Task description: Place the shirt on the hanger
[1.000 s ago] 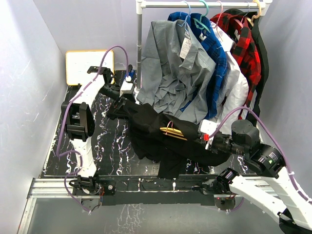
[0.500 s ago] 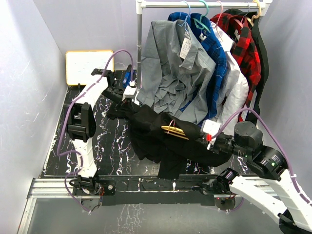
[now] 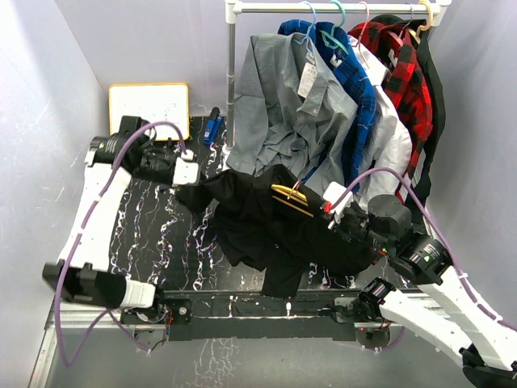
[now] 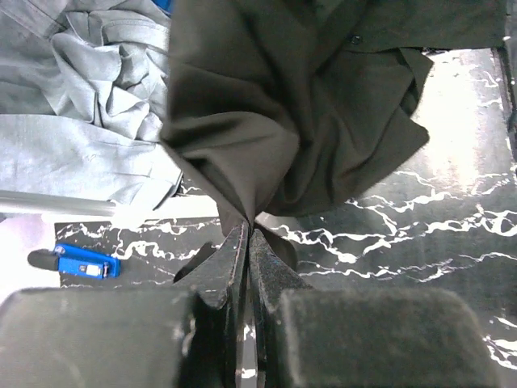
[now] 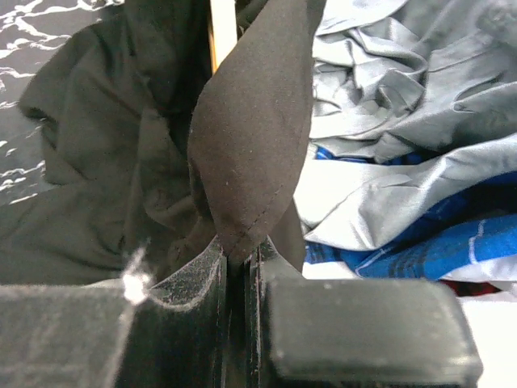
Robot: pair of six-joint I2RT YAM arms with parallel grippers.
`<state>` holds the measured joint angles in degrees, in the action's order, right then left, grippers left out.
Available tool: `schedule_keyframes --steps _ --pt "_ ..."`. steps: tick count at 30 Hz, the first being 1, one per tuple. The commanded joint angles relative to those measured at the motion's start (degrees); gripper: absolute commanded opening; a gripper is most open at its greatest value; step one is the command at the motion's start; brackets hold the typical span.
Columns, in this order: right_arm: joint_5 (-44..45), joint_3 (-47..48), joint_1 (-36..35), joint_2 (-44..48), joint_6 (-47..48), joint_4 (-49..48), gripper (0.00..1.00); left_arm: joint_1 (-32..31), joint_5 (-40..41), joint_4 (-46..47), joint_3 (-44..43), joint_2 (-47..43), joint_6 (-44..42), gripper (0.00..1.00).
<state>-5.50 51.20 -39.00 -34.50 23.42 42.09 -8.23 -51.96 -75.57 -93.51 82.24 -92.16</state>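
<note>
The black shirt (image 3: 258, 230) lies bunched on the dark marbled table in front of the clothes rack. The yellow-orange hanger (image 3: 289, 198) rests on top of it, partly tucked under the fabric. My left gripper (image 3: 191, 183) is at the shirt's left corner, shut on a pinch of the black shirt (image 4: 283, 121), which fans out from the left gripper (image 4: 249, 230). My right gripper (image 3: 327, 212) is at the shirt's right side, beside the hanger. In the right wrist view the right gripper (image 5: 240, 252) is shut on a stitched fold of the shirt (image 5: 250, 137), with a strip of the hanger (image 5: 222, 32) behind it.
A rack pole (image 3: 232, 81) stands at the back. From it hang a grey shirt (image 3: 283, 113), a blue plaid shirt (image 3: 359, 97) and a red plaid shirt (image 3: 400, 73). A white board (image 3: 148, 109) leans at the back left. A blue clip (image 3: 212, 128) lies by the pole.
My left gripper went from open to shut on the shirt's corner. The left arm swung left, away from the rack. My right gripper and the hanger shifted slightly toward the rack.
</note>
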Motion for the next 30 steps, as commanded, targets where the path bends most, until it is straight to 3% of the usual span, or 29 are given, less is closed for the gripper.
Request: schedule_keyframes --steps 1,5,11,16,21,22,24,25,30 --pt "11.27 -1.08 0.02 1.69 -0.77 -11.33 0.0 0.86 2.09 1.73 6.99 -6.87 4.5 0.0" --pt "14.05 -2.33 -0.01 2.76 -0.5 -14.43 0.0 2.88 5.49 3.22 14.02 -10.19 6.72 0.0" --pt "21.94 -2.54 0.06 3.79 0.73 -17.11 0.0 10.46 13.76 18.56 26.19 -11.28 10.0 0.0" --pt "23.52 -2.73 0.06 4.94 1.38 -18.08 0.0 19.43 9.43 18.3 21.43 -1.58 9.4 0.0" --pt "24.34 -2.27 0.02 3.84 1.9 -17.77 0.0 21.18 7.86 15.11 14.81 3.89 10.51 0.0" --pt "23.4 -2.11 0.01 3.52 2.16 -17.55 0.0 21.15 8.3 16.73 15.19 3.6 11.86 0.05" --pt "20.55 -1.44 0.05 2.74 2.09 -16.9 0.0 21.2 8.36 19.45 14.98 2.73 16.93 0.83" --pt "19.28 -1.07 0.04 2.5 2.03 -16.86 0.0 21.18 7.61 19.22 12.97 2.41 19.05 0.97" --pt "14.25 -0.41 0.01 1.07 1.94 -16.93 0.0 18.87 -2.24 7.63 -1.08 0.94 26.93 0.98"
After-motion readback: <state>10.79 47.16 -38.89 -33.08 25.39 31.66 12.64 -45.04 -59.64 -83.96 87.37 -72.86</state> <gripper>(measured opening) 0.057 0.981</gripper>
